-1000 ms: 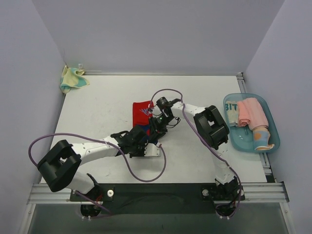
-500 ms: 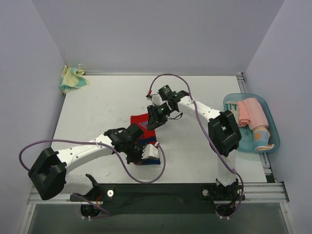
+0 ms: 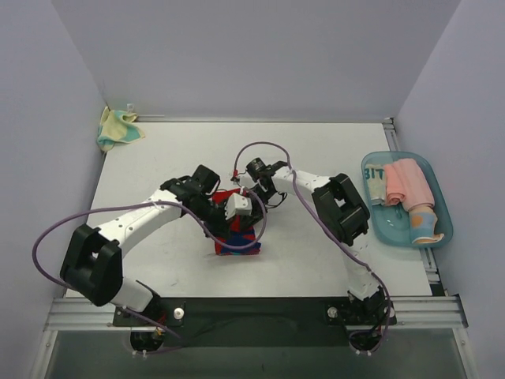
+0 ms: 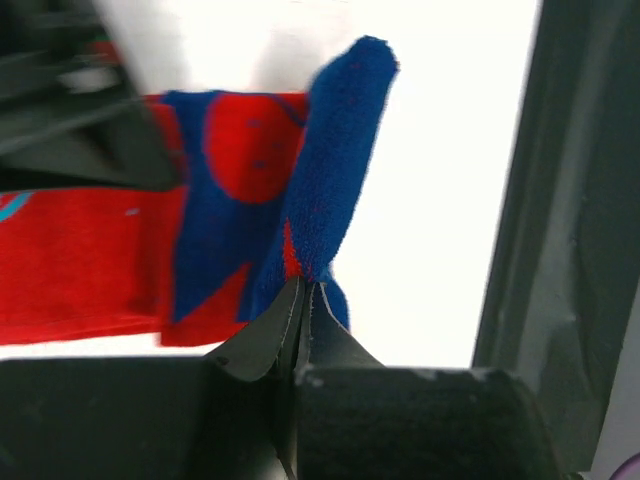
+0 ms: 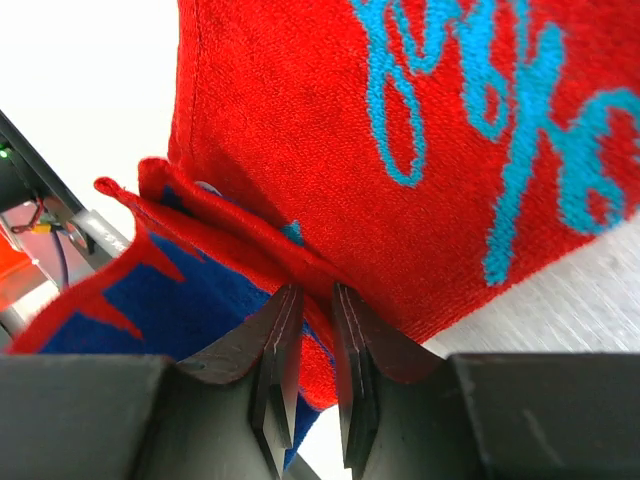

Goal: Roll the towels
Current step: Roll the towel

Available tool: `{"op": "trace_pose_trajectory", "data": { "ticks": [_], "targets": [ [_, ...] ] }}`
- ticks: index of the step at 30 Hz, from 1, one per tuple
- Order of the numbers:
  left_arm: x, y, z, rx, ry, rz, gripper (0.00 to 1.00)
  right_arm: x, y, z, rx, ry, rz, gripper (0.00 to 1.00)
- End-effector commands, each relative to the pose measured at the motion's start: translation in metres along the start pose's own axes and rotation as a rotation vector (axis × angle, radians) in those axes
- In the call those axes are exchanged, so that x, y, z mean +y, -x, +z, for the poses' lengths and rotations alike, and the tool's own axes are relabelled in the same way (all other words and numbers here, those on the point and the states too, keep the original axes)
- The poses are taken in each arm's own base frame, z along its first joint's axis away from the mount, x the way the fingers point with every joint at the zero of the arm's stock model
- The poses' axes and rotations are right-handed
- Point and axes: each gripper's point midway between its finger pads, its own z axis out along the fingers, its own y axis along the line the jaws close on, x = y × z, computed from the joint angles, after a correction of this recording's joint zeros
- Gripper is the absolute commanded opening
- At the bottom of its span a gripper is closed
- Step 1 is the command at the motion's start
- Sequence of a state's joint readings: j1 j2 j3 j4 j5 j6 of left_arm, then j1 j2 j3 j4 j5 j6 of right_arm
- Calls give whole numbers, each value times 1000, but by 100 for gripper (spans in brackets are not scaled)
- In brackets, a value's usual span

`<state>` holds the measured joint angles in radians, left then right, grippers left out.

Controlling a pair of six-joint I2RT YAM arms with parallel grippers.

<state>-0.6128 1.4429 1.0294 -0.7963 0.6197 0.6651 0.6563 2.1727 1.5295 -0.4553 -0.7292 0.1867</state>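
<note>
While left gripper [image 4: 303, 288] and right gripper [image 5: 312, 292] each pinch an edge of the red towel [image 3: 237, 243], rolling looks barely started; next, probably curl that edge toward twelve o'clock.

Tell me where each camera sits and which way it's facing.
Top external: above and behind the bases, looking down on the table; both arms show, meeting at the red towel.
Left wrist: on the left arm, looking along the left gripper, shut on the towel's blue fold.
Right wrist: on the right arm, looking along the right gripper, pinching the towel's red edge.
Shared: every view shows that towel.
</note>
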Motion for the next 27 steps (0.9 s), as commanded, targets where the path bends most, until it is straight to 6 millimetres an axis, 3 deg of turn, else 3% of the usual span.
{"op": "trace_pose_trajectory", "data": {
  "ticks": [1, 8, 15, 19, 22, 27],
  "targets": [
    [19, 16, -8, -65, -17, -36, 0, 5, 0, -7, -3, -12, -45, 20],
    [72, -2, 4, -74, 6, -170, 0, 8, 6, -15, -30, -27, -74, 21],
    [90, -17, 16, -56, 18, -220, 0, 7, 25, -51, -121, -89, -98, 37],
    [94, -21, 21, -43, 18, -235, 0, 2, 36, -83, -195, -63, -39, 46],
    [97, -20, 24, -42, 17, -247, 0, 9, 30, -96, -201, 36, 24, 47],
    [101, -21, 28, -41, 12, -274, 0, 24, 1, -88, -131, 153, 71, 46]
  ]
}}
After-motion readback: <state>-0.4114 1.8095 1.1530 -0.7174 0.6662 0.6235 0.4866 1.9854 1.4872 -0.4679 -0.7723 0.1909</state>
